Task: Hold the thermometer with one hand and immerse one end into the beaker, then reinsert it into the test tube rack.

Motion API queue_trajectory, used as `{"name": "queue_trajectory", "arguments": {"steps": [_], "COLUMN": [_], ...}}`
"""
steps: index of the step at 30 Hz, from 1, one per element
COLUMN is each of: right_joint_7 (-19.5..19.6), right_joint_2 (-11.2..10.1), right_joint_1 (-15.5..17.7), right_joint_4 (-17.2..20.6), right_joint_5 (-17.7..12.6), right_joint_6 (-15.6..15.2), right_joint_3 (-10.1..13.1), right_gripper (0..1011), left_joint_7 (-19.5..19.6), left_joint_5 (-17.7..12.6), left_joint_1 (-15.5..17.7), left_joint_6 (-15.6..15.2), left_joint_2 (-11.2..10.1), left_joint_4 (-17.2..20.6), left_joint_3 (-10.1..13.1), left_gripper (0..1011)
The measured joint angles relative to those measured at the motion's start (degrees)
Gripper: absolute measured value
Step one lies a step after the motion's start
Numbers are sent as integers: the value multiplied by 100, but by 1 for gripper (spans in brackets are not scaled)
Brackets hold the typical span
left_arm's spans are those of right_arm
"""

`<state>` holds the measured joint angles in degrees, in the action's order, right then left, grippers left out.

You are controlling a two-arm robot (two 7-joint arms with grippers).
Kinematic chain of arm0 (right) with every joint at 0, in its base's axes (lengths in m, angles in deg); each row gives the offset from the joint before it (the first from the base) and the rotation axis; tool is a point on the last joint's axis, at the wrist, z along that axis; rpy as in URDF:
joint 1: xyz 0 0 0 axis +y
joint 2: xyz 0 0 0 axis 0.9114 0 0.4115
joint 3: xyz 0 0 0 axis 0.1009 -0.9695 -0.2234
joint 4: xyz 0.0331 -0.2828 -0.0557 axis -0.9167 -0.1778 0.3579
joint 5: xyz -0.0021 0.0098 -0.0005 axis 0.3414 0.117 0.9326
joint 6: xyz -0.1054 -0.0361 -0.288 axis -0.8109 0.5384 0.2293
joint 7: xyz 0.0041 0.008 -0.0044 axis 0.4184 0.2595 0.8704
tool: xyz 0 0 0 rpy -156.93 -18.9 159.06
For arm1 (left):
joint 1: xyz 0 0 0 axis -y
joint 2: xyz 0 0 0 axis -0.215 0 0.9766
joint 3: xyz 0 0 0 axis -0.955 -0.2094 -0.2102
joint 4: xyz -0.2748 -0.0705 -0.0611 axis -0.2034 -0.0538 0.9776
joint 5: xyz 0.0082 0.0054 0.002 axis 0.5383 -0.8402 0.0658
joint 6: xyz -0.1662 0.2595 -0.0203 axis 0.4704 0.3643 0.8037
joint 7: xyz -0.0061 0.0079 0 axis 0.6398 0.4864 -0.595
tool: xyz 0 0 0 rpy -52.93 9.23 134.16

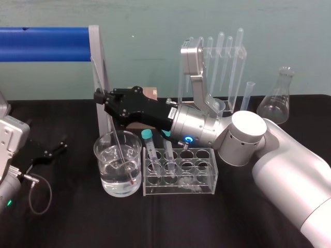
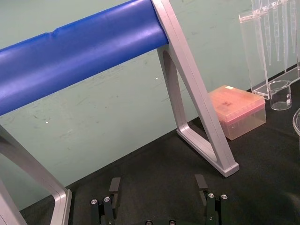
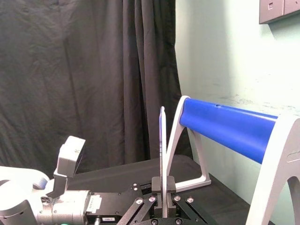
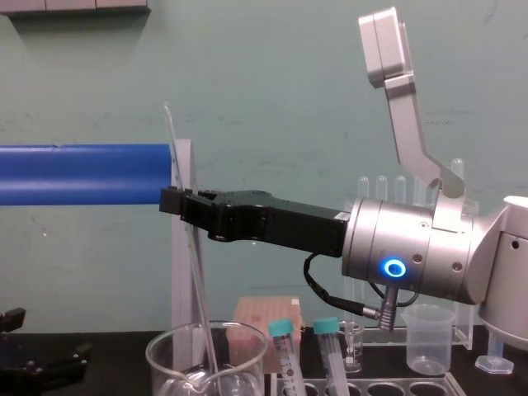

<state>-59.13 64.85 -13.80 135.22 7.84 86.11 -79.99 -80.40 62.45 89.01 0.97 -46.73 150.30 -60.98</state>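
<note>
My right gripper (image 1: pixel 99 96) is shut on the thermometer (image 1: pixel 118 139), a long thin glass rod. It is held above the beaker (image 1: pixel 98 155), gripped well above its middle. The rod slants down, and its lower end rests in the water near the beaker's bottom. The chest view shows the thermometer (image 4: pixel 196 280) passing through the right gripper (image 4: pixel 171 200) into the beaker (image 4: pixel 165 355). In the right wrist view the thermometer (image 3: pixel 162 145) rises from between the shut fingers. The test tube rack (image 1: pixel 207 186) stands just right of the beaker and holds teal-capped tubes (image 1: pixel 148 135). My left gripper (image 2: pixel 157 183) rests open at the table's left.
A blue roller (image 1: pixel 41 44) on a grey frame (image 1: pixel 101 72) stands behind the beaker. A clear pipette stand (image 1: pixel 222 67), a small plastic beaker (image 4: pixel 427 338), a slim cylinder (image 1: pixel 247 98) and a conical flask (image 1: pixel 276 101) stand at the back right. A pink box (image 2: pixel 239 110) sits behind the rack.
</note>
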Motion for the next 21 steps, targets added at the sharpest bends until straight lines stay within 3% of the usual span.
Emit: {"name": "queue_trajectory", "arguments": {"steps": [21], "right_joint_7": [-12], "right_joint_2": [14], "right_joint_1": [2], "right_joint_4": [-8], "right_joint_5": [3], "right_joint_6": [-2], "right_joint_3": [-16], "right_gripper": [56], "left_joint_7": [0], "left_joint_5": [0], "left_joint_1": [0], "left_joint_6": [0], "left_joint_2": [0], "left_joint_4": [0], "left_joint_3": [0], "left_gripper": [1008]}}
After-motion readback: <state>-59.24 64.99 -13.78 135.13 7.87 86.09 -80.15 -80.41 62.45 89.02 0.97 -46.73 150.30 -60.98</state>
